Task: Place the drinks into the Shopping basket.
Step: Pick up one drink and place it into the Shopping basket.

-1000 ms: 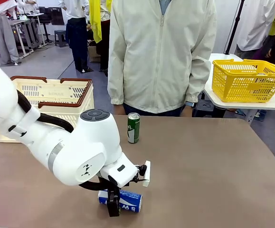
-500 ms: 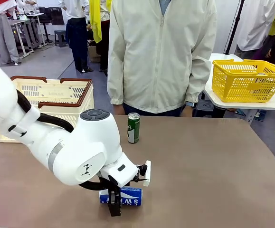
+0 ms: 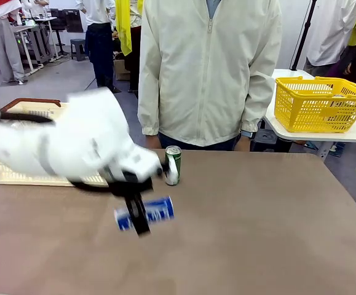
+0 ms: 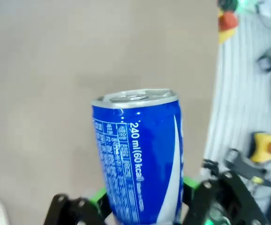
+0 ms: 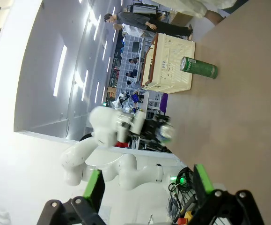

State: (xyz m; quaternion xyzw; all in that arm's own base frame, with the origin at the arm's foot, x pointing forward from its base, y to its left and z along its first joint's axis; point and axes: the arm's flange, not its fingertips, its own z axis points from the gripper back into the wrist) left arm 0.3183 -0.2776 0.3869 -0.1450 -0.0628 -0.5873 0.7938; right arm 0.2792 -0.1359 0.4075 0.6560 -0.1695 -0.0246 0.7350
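- Blue-and-white can [image 3: 159, 209]: clamped crosswise in the left claw [image 3: 137, 216], clear of the counter [image 3: 257, 233].
- Green can [image 3: 173, 165]: upright on counter.
- Right claw [image 5: 147, 185]: jaws apart, empty.

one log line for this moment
left tool: shut on blue can, above table | right tool: open | green can: upright on table | Shopping basket: both cans outside
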